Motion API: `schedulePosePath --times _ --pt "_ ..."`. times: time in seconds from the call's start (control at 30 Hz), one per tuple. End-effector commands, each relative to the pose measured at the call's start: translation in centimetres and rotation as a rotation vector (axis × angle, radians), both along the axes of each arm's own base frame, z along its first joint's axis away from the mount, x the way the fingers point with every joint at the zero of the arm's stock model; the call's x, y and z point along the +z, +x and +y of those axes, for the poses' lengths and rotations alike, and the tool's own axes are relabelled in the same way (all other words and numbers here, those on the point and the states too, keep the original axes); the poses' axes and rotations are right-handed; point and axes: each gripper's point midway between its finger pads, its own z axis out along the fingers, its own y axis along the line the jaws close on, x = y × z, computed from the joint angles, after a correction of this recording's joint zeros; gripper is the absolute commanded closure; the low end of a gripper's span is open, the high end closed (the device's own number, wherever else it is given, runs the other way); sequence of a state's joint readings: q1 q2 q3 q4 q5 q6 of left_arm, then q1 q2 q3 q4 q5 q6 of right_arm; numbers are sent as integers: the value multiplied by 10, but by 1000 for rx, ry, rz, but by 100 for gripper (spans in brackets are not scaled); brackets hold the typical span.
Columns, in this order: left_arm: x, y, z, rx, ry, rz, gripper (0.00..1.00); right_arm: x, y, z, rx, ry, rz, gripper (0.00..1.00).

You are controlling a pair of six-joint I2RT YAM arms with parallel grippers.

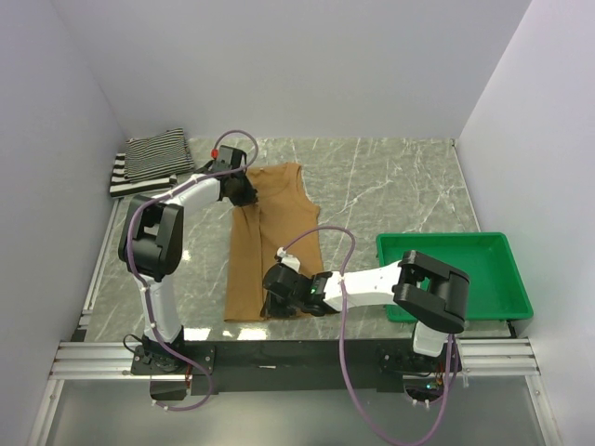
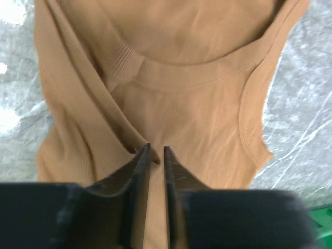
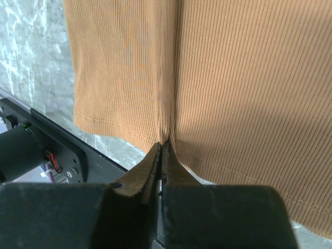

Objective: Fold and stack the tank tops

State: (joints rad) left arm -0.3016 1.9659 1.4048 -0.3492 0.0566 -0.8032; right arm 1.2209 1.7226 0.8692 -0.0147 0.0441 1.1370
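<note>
The plain tan-brown tank top (image 1: 279, 218) lies lengthwise on the marble table, neck at the far end, with its left side folded inward. My left gripper (image 1: 240, 192) is at its upper left shoulder. In the left wrist view the gripper (image 2: 156, 150) is slightly open just above a fold of the top (image 2: 197, 104) below the neckline. My right gripper (image 1: 279, 297) is at the near hem. In the right wrist view it (image 3: 162, 145) is shut on the puckered hem of the top (image 3: 233, 78). The pinstriped top (image 1: 160, 151) lies folded on the wide-striped top (image 1: 124, 178) at the back left.
A green plastic tray (image 1: 446, 240) stands at the right, near the right arm's elbow. The black and metal mounting rail (image 1: 297, 351) runs along the near edge, just below the hem (image 3: 52, 150). White walls enclose the marble table (image 1: 390, 186) on three sides.
</note>
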Motion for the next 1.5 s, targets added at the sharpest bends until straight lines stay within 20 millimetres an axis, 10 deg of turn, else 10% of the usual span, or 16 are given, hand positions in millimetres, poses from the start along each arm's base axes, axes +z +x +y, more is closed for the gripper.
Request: schedulePosePath --times 0.0,0.3,0.63,0.97,1.47 --pt "14 15 -11 -36 -22 -81 77 18 6 3 -24 39 -34 94" --pt "34 21 -28 -110 -82 -157 61 46 16 -19 -61 12 -107 67" --pt "88 -22 -17 -33 -138 -228 64 100 149 -122 -281 -94 -279 61" --pt "32 -139 -13 -15 -71 -111 73 77 270 -166 -318 -279 -295 60" --pt "-42 -224 37 230 -24 106 72 14 322 -149 -277 -346 -212 58"
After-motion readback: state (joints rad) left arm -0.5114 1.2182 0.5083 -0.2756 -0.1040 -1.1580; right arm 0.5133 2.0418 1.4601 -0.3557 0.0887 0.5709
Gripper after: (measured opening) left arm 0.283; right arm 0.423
